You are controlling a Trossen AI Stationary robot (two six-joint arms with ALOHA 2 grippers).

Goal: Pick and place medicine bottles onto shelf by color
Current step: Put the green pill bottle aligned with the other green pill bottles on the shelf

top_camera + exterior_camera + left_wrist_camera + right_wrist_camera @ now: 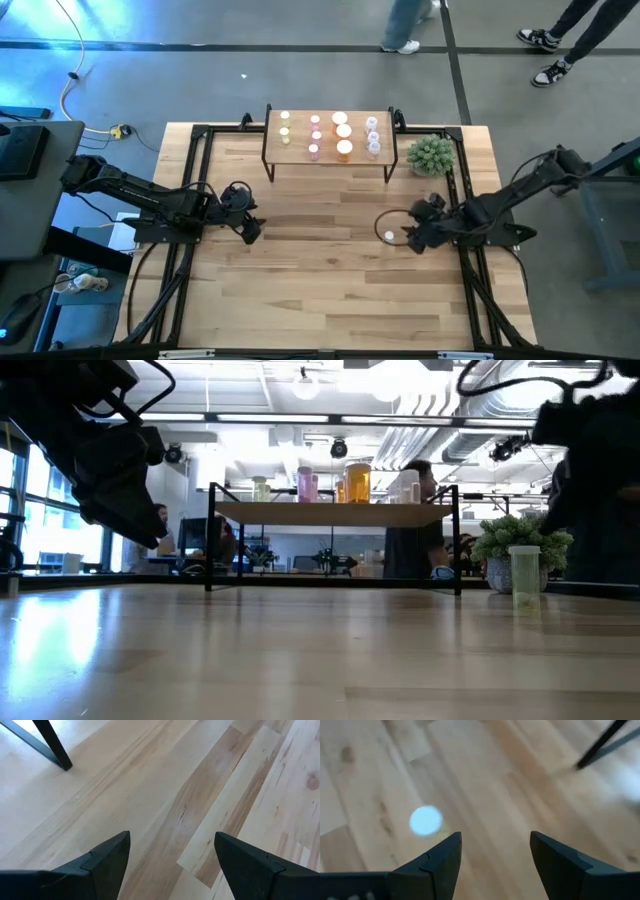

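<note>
Right gripper (pixel 410 240) low over counter (pixel 320 300), fingers apart and empty, just beside one loose white-capped bottle (pixel 389 236), left gripper (pixel 250 231) waiting, fingers wide, eleven bottles on shelf (pixel 328 158), one plant (pixel 431 155).

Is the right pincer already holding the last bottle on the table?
No, the right pincer is open and empty, with the bottle standing beside it.
</note>
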